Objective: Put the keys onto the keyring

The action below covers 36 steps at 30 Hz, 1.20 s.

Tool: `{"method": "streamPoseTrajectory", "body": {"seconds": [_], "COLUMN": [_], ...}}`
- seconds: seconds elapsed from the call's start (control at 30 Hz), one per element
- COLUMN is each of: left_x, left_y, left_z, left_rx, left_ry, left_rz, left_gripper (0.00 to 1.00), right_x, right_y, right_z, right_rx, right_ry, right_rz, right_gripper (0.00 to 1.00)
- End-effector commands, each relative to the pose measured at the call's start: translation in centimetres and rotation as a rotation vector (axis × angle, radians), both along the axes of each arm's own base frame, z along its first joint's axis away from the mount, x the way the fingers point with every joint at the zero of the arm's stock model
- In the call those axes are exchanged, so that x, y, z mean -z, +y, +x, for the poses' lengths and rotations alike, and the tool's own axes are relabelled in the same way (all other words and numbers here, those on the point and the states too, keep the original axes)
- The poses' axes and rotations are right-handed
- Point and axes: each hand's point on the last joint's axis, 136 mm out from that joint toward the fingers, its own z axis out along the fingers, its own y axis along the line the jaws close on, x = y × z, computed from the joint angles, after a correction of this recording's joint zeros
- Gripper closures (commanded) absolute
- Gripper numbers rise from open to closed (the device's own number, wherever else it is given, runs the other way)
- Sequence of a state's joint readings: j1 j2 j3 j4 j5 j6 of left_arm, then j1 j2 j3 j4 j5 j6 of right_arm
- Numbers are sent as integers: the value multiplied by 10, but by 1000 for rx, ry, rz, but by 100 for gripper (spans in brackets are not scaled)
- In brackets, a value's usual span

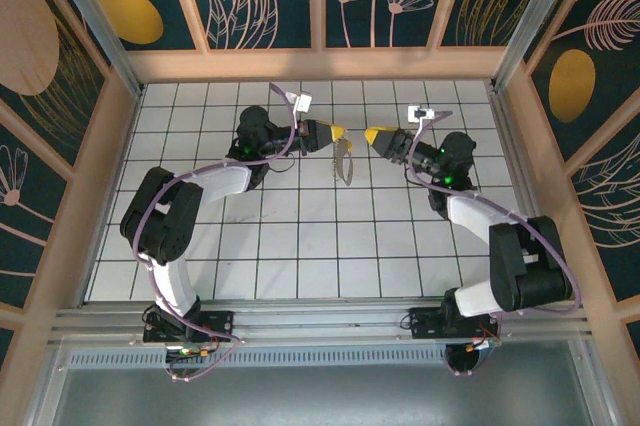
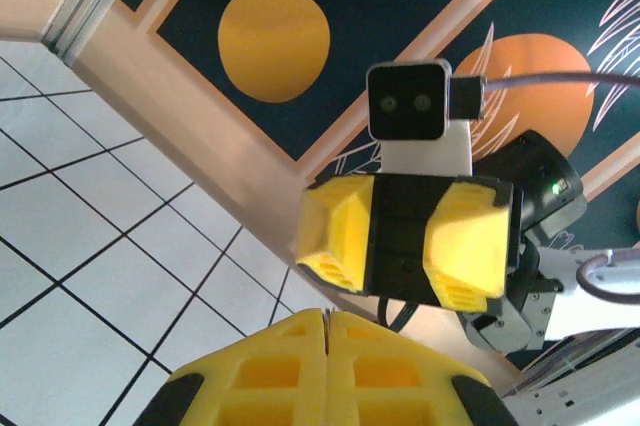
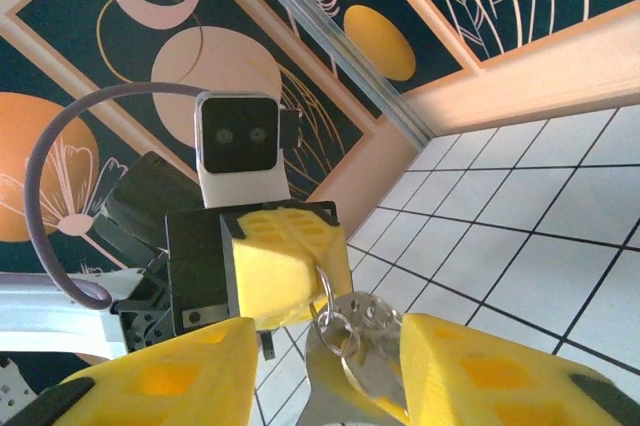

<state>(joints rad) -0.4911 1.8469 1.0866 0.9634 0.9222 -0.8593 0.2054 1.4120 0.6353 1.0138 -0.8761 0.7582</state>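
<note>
Top external is showing the left end effector (image 1: pixel 338 134) clamping shut on the keyring (image 3: pixel 324 294) above the table (image 1: pixel 300 246), with the keys (image 3: pixel 368 341) dangling below its tip. The right end effector (image 1: pixel 374 135) is facing it nearby, fingers standing apart and gripping nothing.

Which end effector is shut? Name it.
The left end effector: its fingers meet, and the keys hang at its tip. The right end effector has its fingers apart.
</note>
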Motion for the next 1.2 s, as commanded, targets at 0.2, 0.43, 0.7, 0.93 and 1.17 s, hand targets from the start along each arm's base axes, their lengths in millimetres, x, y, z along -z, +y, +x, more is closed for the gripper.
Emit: {"method": "streamPoseTrajectory", "body": {"seconds": [0.2, 0.43, 0.7, 0.93, 1.17], "left_x": [-37, -40, -42, -41, -41], "left_y": [0, -3, -6, -9, -8], "left_z": [-12, -14, -16, -17, -16], "left_rx": [1, 7, 14, 23, 15], "left_ry": [-62, -62, -63, -55, -49], "left_rz": [-101, -106, -109, -114, -118], "left_gripper": [100, 100, 100, 100, 100], "right_x": [12, 17, 18, 15, 20], "right_y": [13, 35, 39, 49, 51], "right_z": [-16, -21, -14, -12, -16], "right_rx": [40, 10, 11, -33, -53], "right_ry": [-67, -80, -76, -87, -81], "right_rz": [-52, -96, -101, -102, -111], "right_gripper": [54, 53, 57, 65, 93]}}
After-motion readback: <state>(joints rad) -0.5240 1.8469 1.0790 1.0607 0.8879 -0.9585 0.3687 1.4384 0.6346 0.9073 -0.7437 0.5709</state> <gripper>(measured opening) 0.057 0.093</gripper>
